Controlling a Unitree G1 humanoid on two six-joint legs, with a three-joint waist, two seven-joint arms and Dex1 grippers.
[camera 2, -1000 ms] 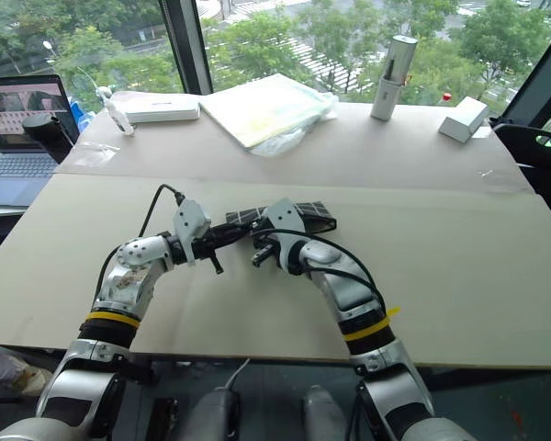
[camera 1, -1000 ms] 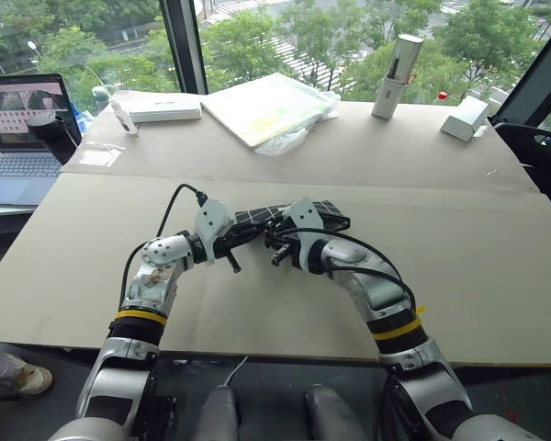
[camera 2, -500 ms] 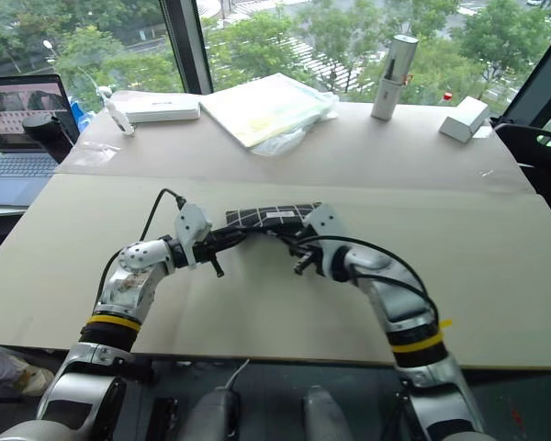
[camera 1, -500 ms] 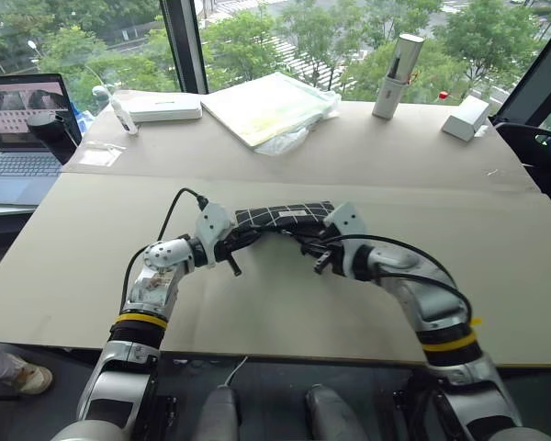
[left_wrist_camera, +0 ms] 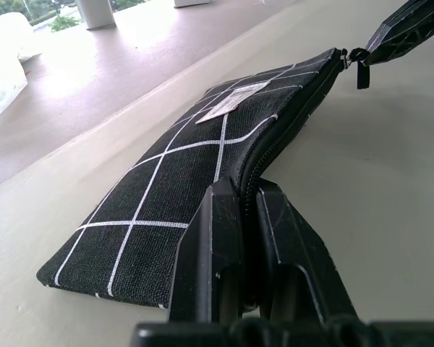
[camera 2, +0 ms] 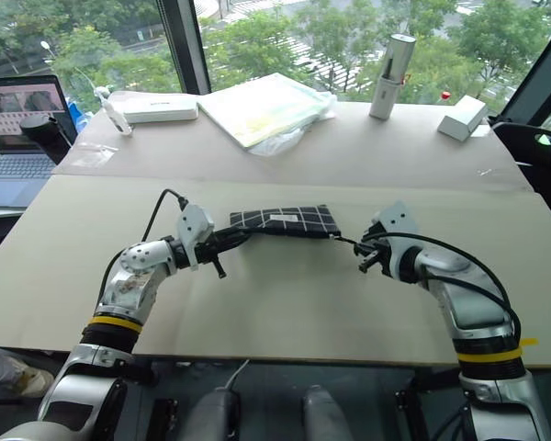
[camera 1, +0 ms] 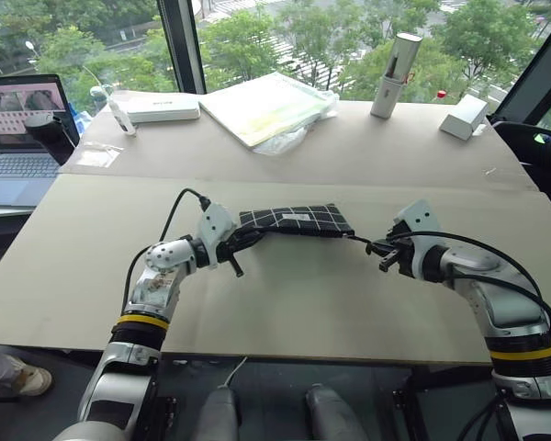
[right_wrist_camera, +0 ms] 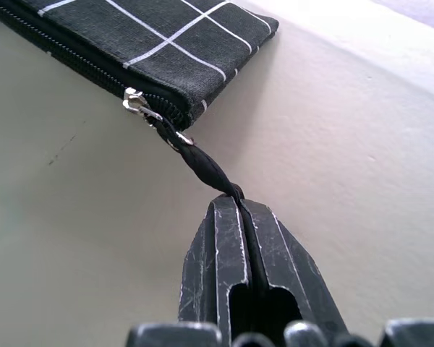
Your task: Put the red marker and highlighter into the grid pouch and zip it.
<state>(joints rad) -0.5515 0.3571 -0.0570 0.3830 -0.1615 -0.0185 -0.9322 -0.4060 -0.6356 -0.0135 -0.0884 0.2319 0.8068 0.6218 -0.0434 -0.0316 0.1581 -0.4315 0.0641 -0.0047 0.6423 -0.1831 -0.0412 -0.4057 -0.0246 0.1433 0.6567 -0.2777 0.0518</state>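
Zipper travel was the change: over the last sec the right gripper (camera 1: pixel 383 250) had swung out to the robot's right, away from the left gripper (camera 1: pixel 241 241), dragging the pull strap (right_wrist_camera: pixel 202 166) w/ it. Earlier both grippers sat close together at the grid pouch (camera 1: pixel 297 220); by this moment the slider (right_wrist_camera: pixel 135 100) sat at the pouch's right-hand end and the zip line looked closed along its length in both wrist views.

Right jaws were together, pinching the strap, which ran taut and twisted from slider to fingertips. Left jaws were clamped on the pouch's near zipper edge at its left end, anchoring it against the pull.

Pouch was held with its near edge off the table (camera 1: pixel 285 303), mid-front, between the two arms. Red marker and highlighter weren't visible on the table, so prob. inside already. Judged: zipping essentially done; only letting go of strap and pouch remained.
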